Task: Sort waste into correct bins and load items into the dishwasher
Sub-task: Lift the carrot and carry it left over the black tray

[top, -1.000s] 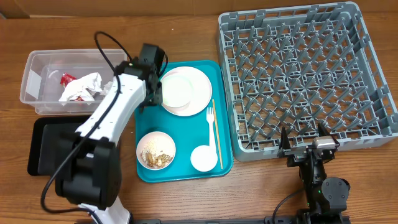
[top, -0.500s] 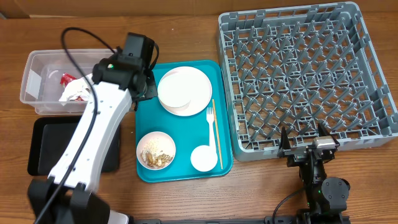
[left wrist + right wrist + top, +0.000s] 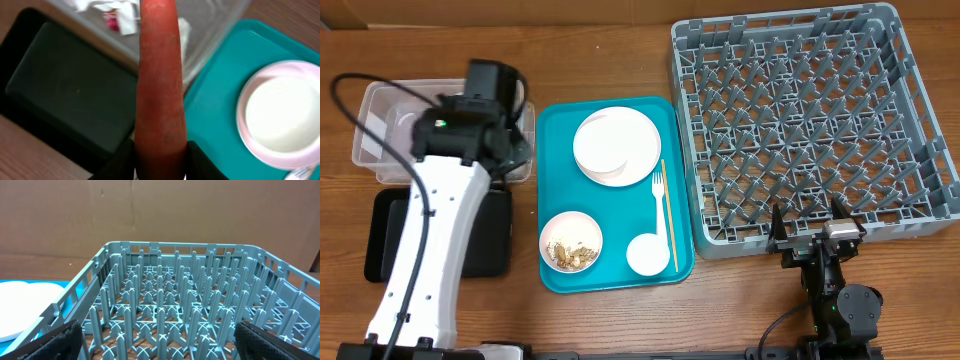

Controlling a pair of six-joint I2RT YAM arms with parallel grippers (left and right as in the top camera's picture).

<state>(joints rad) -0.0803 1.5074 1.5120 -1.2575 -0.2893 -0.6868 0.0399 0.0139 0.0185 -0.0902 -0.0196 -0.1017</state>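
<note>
My left gripper (image 3: 160,162) is shut on the orange carrot (image 3: 159,75), which sticks out straight ahead of the jaws. In the overhead view the left gripper (image 3: 508,152) hangs over the right end of the clear tub (image 3: 370,130), by the black tray (image 3: 380,245). The left wrist view shows the tub wall (image 3: 212,45) with the red wrapper (image 3: 114,20) and a white napkin (image 3: 95,5) inside, and the black tray (image 3: 65,95) below. My right gripper (image 3: 160,340) is open and empty at the front edge of the grey dish rack (image 3: 800,120).
The teal tray (image 3: 555,130) holds the white plate (image 3: 616,145), a bowl of beige scraps (image 3: 571,243), a small white cup (image 3: 647,254), a white fork (image 3: 660,205) and a thin wooden stick (image 3: 669,215). My left arm covers much of the tub from above.
My left arm has swung left from the teal tray's edge to over the clear tub and black tray, carrying the carrot. The right arm has not moved.
</note>
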